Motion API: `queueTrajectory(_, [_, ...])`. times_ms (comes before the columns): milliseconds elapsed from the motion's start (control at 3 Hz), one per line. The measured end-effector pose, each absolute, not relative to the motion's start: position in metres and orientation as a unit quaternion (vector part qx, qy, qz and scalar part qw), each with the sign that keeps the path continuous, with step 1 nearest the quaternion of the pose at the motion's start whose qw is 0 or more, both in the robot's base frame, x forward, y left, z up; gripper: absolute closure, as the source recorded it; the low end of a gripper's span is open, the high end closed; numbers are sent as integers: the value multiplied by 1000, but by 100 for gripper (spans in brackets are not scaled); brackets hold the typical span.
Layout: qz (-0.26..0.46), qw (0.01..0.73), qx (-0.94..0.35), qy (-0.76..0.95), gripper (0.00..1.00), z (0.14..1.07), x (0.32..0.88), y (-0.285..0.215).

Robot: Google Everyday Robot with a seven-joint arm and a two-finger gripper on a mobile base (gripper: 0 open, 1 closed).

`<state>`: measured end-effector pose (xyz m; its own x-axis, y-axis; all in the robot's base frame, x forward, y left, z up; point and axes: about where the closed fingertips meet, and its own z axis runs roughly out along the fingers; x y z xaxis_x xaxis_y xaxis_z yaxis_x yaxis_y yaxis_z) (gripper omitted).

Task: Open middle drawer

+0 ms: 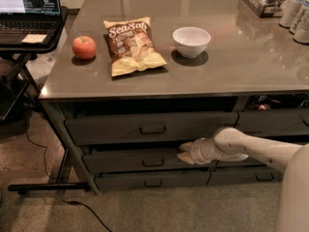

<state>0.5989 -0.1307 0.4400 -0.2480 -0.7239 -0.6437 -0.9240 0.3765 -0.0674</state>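
The middle drawer [130,161] is a wide dark grey drawer with a low flat front, under the taller top drawer [120,128] and above the slim bottom drawer [120,181]. Its small loop handle [153,162] sits at centre. It is pulled out a little, with a dark gap above its front. My gripper [182,152] reaches in from the right on a white arm [241,146] and rests at the drawer's top edge, just right of the handle.
The grey tabletop [231,66] holds a red apple [84,47], a chip bag [132,45], a white bowl [191,41] and cans [294,11] at back right. A laptop [29,6] stands on a stand left. A cable [72,202] lies on the floor.
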Motion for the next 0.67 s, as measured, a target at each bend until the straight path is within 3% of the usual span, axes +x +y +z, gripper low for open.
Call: queueTrajectory(667, [166,304,-531,774,100,440,599,-130])
